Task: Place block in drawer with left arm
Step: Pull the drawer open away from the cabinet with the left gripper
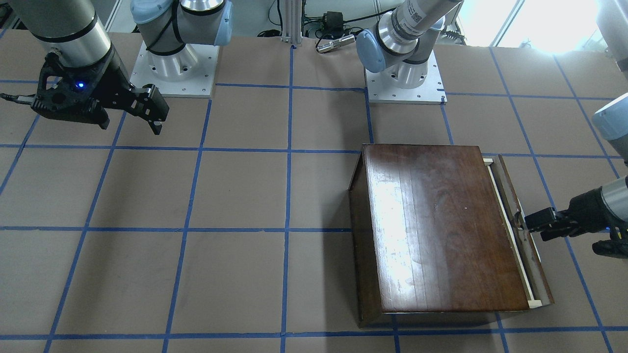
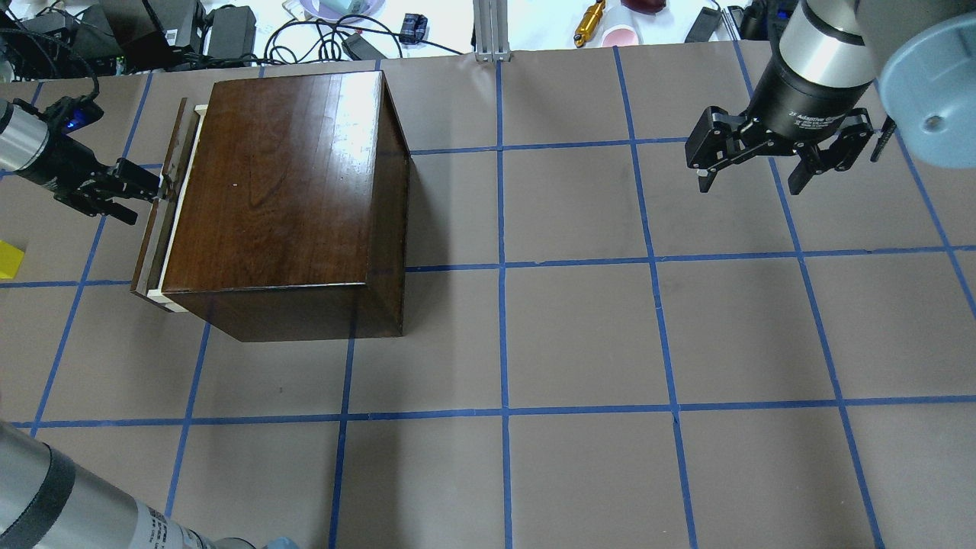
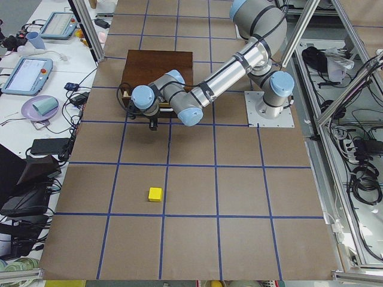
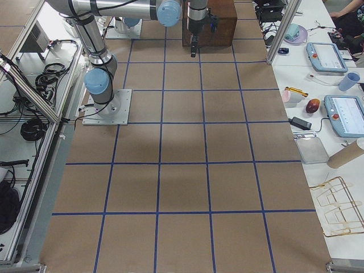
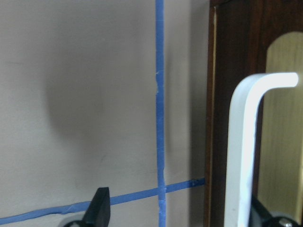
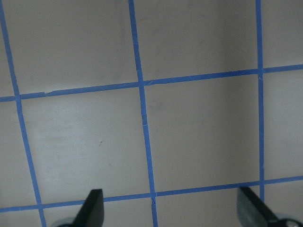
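The yellow block (image 3: 155, 194) lies on the table well away from the cabinet; it also shows at the left edge of the overhead view (image 2: 8, 259). The dark-brown cabinet (image 2: 282, 183) has its drawer (image 2: 156, 221) pulled out a crack, with a pale-wood strip showing behind the dark front panel (image 1: 520, 235). My left gripper (image 2: 149, 187) is at the drawer front, open. In the left wrist view the pale handle (image 5: 244, 142) stands between the fingers, close to the right one. My right gripper (image 2: 751, 179) is open and empty, hovering far from the cabinet.
Brown table with a blue tape grid (image 2: 503, 343). Both arm bases (image 1: 171, 68) stand at the robot's edge. Cables and small items (image 2: 335, 30) lie beyond the table's far edge. Side benches hold tablets and bowls (image 3: 39, 107).
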`<state>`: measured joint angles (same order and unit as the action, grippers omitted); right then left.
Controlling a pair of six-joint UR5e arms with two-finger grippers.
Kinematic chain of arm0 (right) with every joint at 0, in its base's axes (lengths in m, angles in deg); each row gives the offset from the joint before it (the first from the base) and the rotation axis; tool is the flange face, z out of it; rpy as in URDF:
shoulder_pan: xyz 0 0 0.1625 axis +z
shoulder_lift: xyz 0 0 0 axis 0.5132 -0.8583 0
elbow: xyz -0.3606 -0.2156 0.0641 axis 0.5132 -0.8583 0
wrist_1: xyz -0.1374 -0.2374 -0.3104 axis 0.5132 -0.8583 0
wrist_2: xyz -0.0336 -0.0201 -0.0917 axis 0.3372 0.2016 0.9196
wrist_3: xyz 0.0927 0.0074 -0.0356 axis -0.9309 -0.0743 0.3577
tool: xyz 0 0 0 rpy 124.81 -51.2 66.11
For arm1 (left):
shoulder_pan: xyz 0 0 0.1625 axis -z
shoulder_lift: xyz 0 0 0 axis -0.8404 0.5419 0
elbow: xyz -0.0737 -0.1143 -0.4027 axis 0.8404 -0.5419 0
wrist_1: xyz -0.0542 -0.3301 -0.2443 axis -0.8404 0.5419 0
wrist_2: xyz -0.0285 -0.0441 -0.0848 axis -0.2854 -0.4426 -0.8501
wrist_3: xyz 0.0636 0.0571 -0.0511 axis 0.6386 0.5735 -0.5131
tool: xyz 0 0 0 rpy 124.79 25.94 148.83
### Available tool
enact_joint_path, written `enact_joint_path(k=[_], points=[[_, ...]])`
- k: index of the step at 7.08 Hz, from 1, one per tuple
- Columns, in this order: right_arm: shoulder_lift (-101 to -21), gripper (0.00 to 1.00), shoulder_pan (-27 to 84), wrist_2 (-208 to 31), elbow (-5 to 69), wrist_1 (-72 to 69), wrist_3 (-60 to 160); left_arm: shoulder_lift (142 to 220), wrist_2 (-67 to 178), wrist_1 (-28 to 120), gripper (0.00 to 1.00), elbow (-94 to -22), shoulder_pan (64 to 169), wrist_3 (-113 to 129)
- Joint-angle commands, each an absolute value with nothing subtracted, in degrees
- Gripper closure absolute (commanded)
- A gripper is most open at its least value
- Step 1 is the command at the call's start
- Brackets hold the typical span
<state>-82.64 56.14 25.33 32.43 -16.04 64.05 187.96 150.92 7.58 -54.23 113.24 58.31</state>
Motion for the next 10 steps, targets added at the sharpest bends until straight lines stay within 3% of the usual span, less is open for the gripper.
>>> enact_joint_path(k=[1,10], points=[[-82.64,0.0,56.14,25.33,32.43,-16.04,64.05,187.97,152.17,7.64,0.1,-53.85,112.13,59.93],[-82.64,0.0,56.14,25.33,32.43,-16.04,64.05,187.79,155.87,7.56,0.1,-52.97,109.13,63.28]])
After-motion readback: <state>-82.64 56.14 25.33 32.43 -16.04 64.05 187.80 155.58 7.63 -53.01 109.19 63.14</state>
